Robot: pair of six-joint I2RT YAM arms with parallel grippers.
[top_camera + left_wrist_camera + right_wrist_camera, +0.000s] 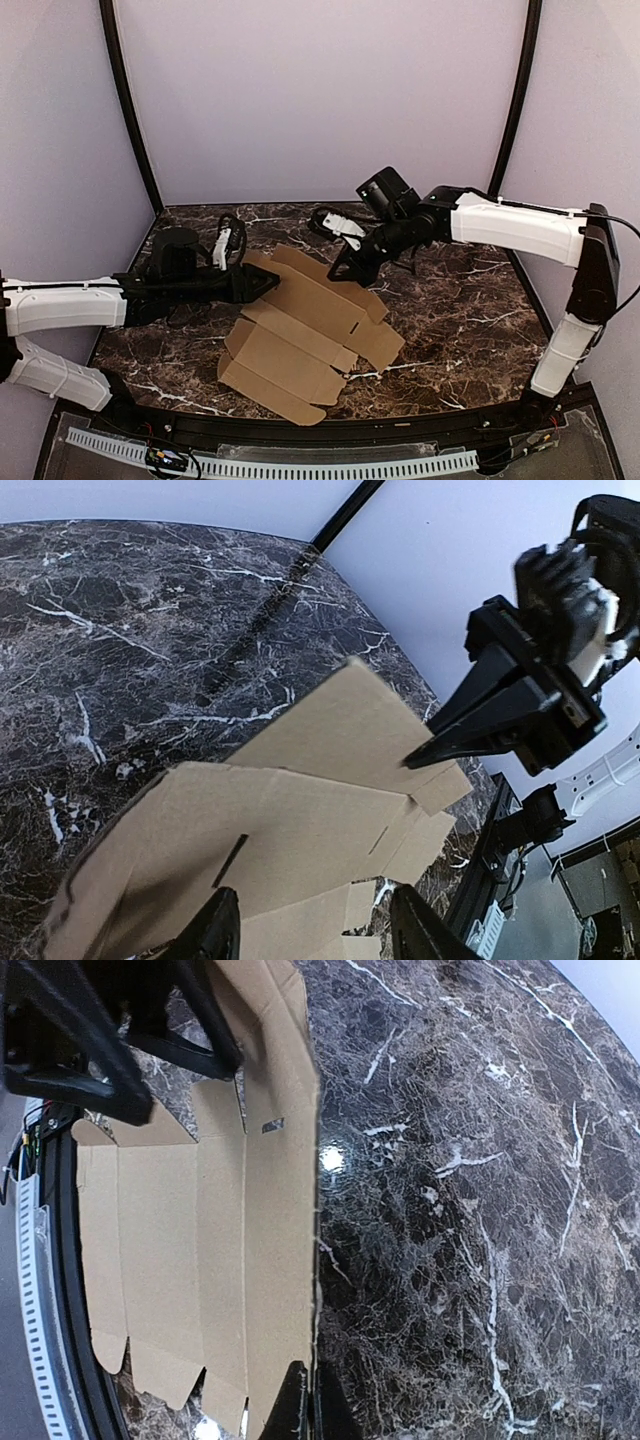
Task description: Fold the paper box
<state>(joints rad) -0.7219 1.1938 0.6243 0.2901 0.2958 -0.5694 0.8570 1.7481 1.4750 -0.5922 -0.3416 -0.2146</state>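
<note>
The paper box (300, 330) is a flat brown die-cut sheet with flaps and slots, held up by its far edge over the dark marble table (460, 310). My right gripper (338, 275) is shut on the sheet's far long edge. In the right wrist view its tips (315, 1405) pinch that edge of the sheet (200, 1240). My left gripper (268, 284) is open over the sheet's far left part. In the left wrist view its fingers (215, 930) stand wide apart above the cardboard (300, 820). The far panel is lifted well up where the right gripper (430, 752) holds it.
Pale purple walls close in the back and sides. Black frame poles (135, 120) rise at the rear corners. A black rim and a white cable chain (300, 468) run along the near edge. Bare marble lies to the right of the sheet.
</note>
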